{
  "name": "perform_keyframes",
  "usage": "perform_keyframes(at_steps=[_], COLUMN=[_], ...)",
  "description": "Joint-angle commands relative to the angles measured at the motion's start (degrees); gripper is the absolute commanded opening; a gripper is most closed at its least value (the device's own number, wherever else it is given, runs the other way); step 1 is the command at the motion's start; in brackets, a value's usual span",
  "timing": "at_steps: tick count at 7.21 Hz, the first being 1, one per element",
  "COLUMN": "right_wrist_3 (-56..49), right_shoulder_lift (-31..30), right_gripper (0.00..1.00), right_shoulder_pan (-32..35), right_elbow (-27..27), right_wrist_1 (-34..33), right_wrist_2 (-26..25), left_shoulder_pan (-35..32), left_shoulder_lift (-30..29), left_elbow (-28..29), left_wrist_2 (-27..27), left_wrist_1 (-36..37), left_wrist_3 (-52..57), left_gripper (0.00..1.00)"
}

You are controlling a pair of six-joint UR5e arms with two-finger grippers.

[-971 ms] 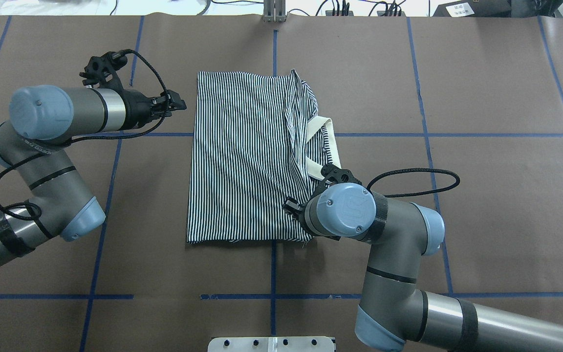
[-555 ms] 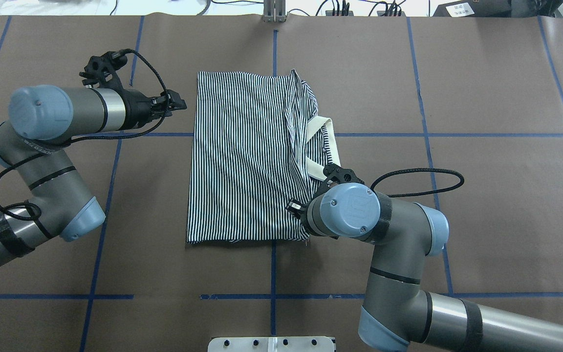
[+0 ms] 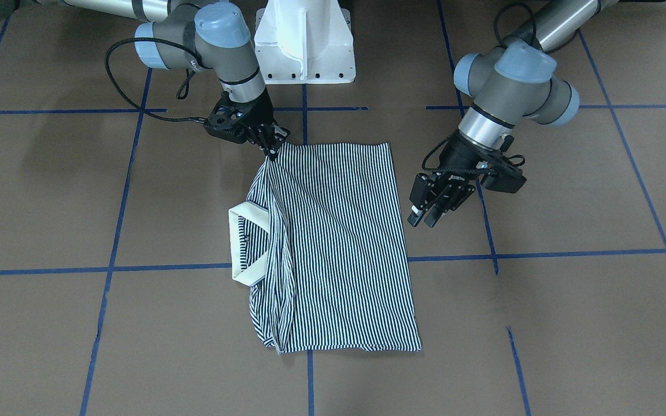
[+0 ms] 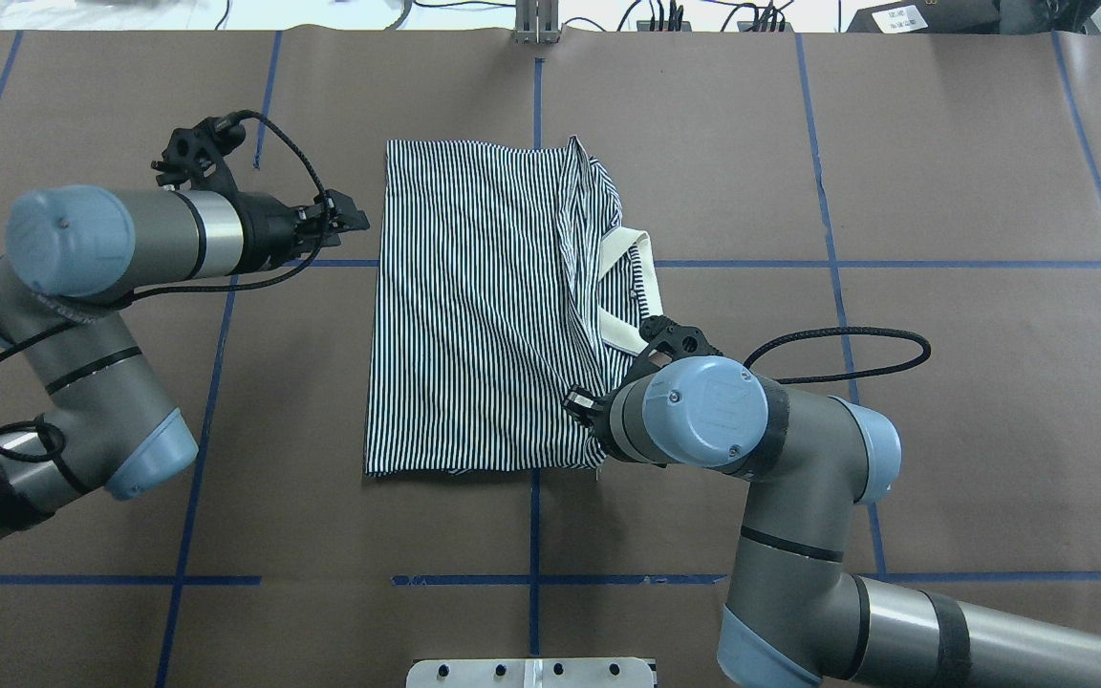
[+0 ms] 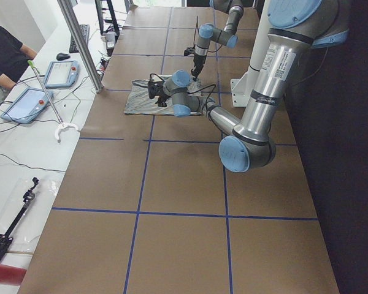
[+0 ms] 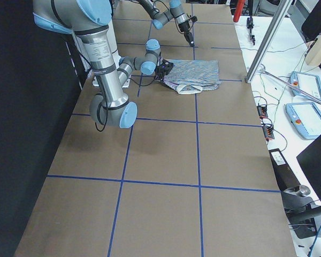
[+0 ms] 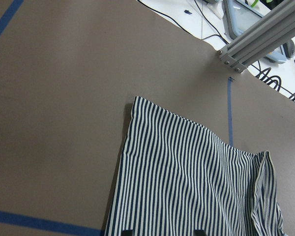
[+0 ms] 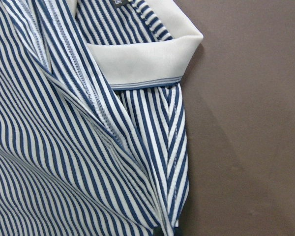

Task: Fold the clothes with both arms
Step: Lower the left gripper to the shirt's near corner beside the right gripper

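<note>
In the middle of the table (image 4: pixel 942 382) the polo shirt (image 4: pixel 474 315) lies lengthwise away from the robot, its near right corner pinched by the right gripper (image 3: pixel 271 151), while the left gripper (image 3: pixel 423 218) hangs spread and empty just beside its left edge.

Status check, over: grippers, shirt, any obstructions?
Left gripper open, beside shirt, clear of it. Right gripper shut on shirt's robot-side corner. Shirt flat, partly folded. Nothing in the way.
</note>
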Motion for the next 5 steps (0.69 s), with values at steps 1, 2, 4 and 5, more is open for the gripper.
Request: perform_keyframes(at_steps=[1,2,4,5], right_wrist_3=[0.0,0.0,0.0,0.0], right_shoulder_lift=[-0.3,-0.3,-0.3,-0.3], right_gripper=[0.0,0.0,0.0,0.0], right_shoulder_pan=[-0.1,-0.1,-0.1,-0.1], right_elbow=[0.4,0.7,0.7,0.7], right_wrist_1=[0.1,0.1,0.1,0.1], right_wrist_2=[0.0,0.0,-0.1,-0.2], left_shoulder_pan=[13.2,17.3,20.7,20.9], left_shoulder_lift=[6.3,6.5,6.0,5.8], left_elbow=[-11.7,-13.1,-12.6,-12.2], left_wrist_2=[10.1,12.1,14.3,14.2], left_wrist_1=[8.2,14.5,18.6,19.1], left_wrist_3=[-11.8,-13.8,-15.1,-14.9], left_gripper=[0.57,0.58,0.58,0.58])
